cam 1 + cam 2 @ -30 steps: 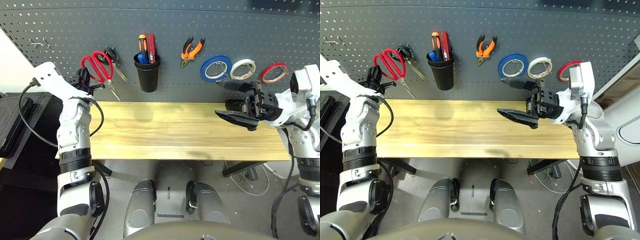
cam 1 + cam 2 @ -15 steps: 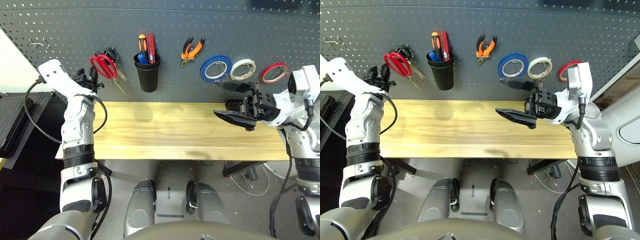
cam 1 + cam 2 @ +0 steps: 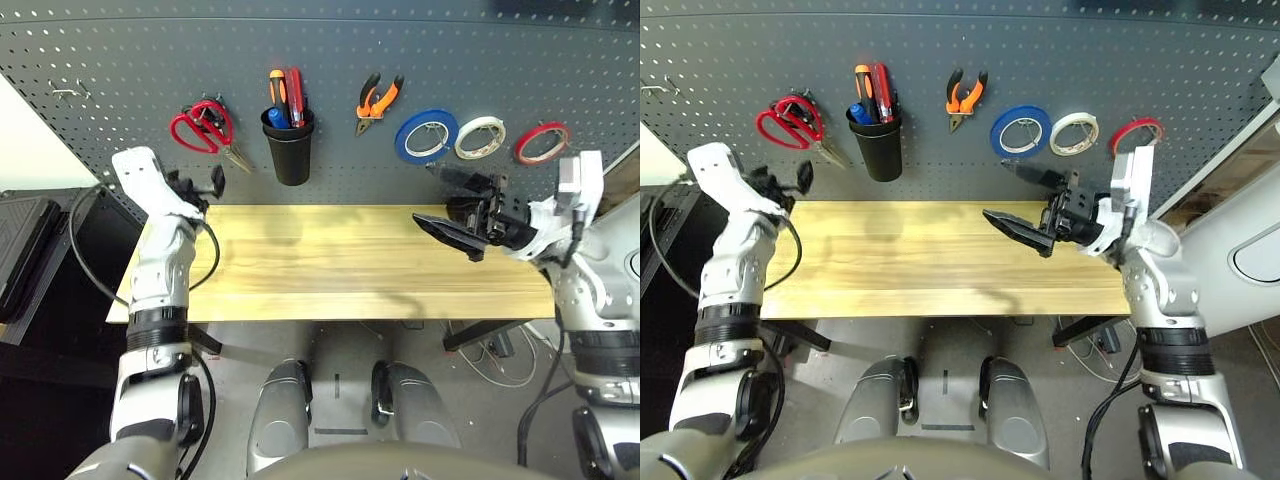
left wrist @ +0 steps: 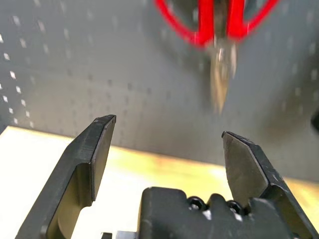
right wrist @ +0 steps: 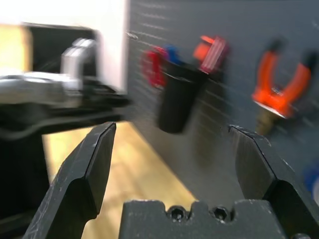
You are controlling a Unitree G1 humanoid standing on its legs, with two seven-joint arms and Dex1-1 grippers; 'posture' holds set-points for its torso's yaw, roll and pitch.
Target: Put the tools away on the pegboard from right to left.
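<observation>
The red-handled scissors [image 3: 198,127] hang on the dark grey pegboard [image 3: 120,60] at the left, blades pointing down [image 4: 219,82]. My left gripper [image 3: 200,185] is open just below them, apart from them, with nothing between its fingers [image 4: 94,149]. To the right, the small red-handled screwdriver [image 3: 296,92] stands in a black cup [image 3: 289,155]. Further along hang the orange-handled pliers [image 3: 379,99] and, at the far right, the thin red tape ring [image 3: 542,143]. My right gripper [image 3: 425,193] hovers open over the table's right part, holding nothing.
A blue tape roll [image 3: 427,135] and a white tape roll [image 3: 481,137] hang between the pliers and the red ring. Black-handled scissors [image 3: 216,112] hang behind the red ones. The wooden table [image 3: 320,265] lies below the board. A black case [image 3: 25,260] sits at the far left.
My left gripper has opened and let go of the red scissors, which now hang on the board. The left hand has drawn back and down. The camera has shifted.
</observation>
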